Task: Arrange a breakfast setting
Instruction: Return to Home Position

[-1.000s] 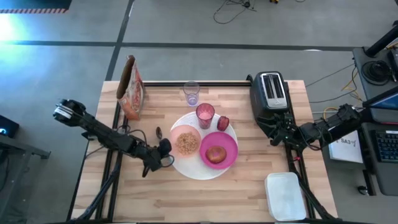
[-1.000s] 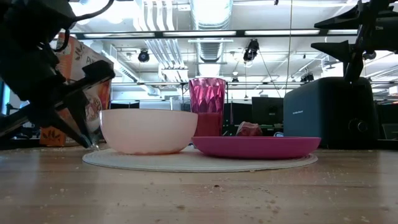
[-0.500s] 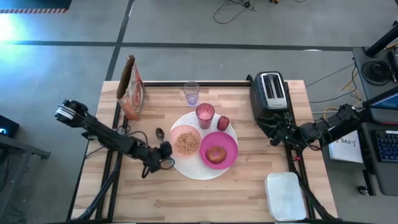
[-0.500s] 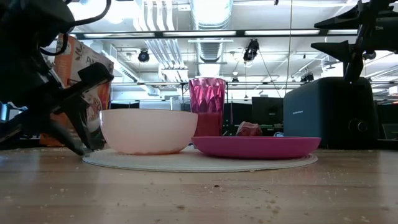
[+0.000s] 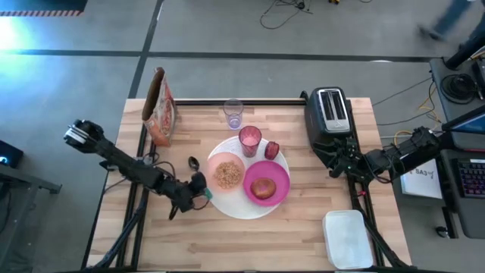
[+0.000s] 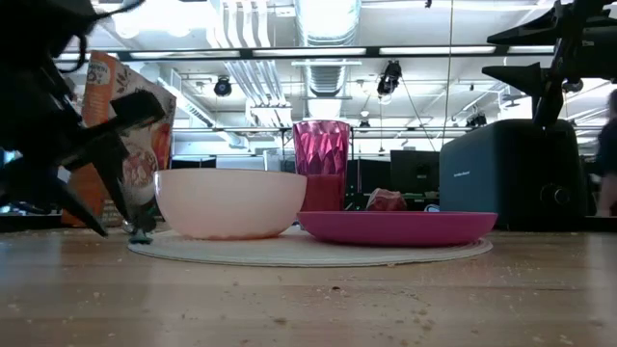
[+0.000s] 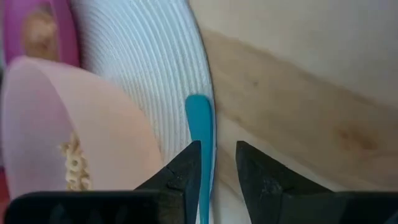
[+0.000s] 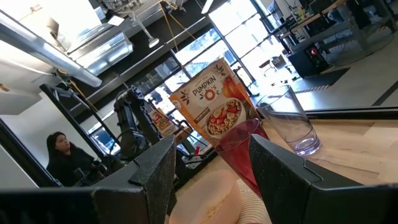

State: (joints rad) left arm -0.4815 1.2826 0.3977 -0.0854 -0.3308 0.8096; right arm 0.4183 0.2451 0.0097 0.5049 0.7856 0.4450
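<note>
Setting looks basically done. Large white round plate sits mid tabletop. On it: pale pink bowl w/ cereal, smaller magenta plate w/ brown bun. Pink translucent cup + small red food at its far rim. Teal-handled spoon is down, handle on the plate's edge just beside the bowl. Left gripper hovers over the handle, jaws apart, not pinching it. Right gripper parked by toaster, jaws apart, empty. Left to do, prob: left arm clears off to rest.
</note>
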